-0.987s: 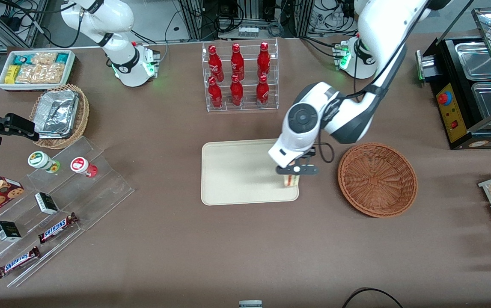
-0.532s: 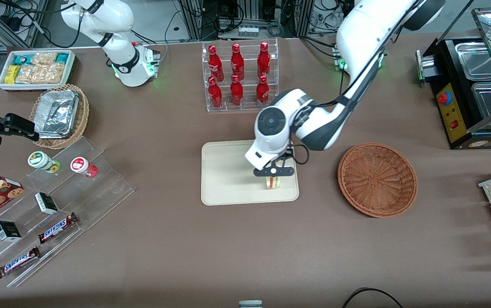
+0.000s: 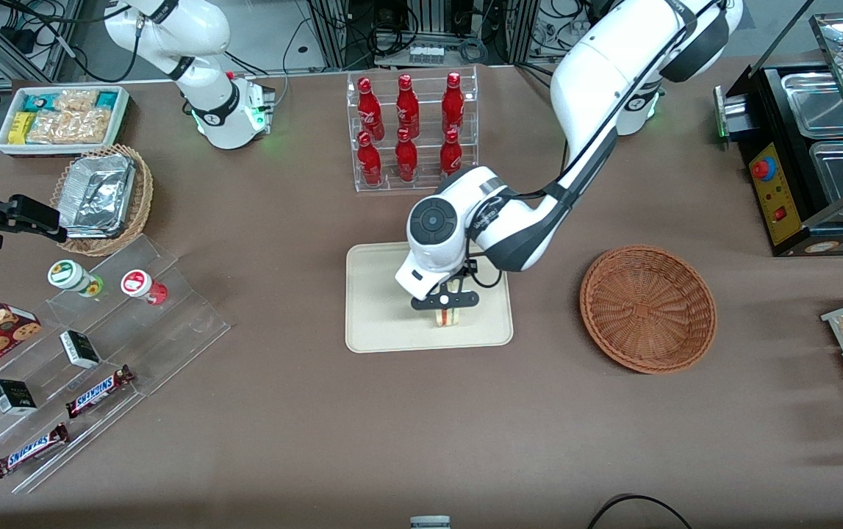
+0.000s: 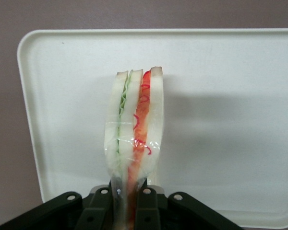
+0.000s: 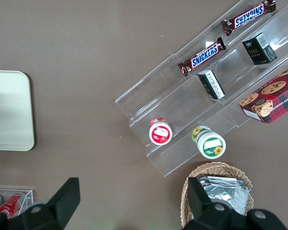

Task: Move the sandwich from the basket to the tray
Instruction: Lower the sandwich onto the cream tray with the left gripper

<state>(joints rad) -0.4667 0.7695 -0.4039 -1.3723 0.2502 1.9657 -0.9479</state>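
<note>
Carrying: we hold the sandwich (image 4: 134,139) in the left gripper (image 3: 446,311), its fingers (image 4: 146,211) clenched on the wrapped wedge, so the bread and its red and green filling stand out from the jaws.
Change: over the last second we have travelled from the tray's rim nearest the basket (image 3: 647,307) inward, toward the parked arm's end of the table; a second ago the wedge hung just inside that edge, now it is well inside.
Sandwich: it hangs over the tray (image 3: 377,294), in the part nearer the front camera; the wrist view shows bare cream surface on every side of it.
Contact: we cannot tell whether the lower edge touches the tray or floats just above it; the soft shadow beside the wedge suggests a small gap.
Basket: it sits empty, well apart from the tray, toward the working arm's end.
Meaning: we judge the transfer is done and only the set-down remains.
Next: we judge it calls for a short descent, then releasing the fingers and lifting straight up.
Risk: held on edge, the thin wedge may tip flat when let go, and its film may cling to a pad.
</note>
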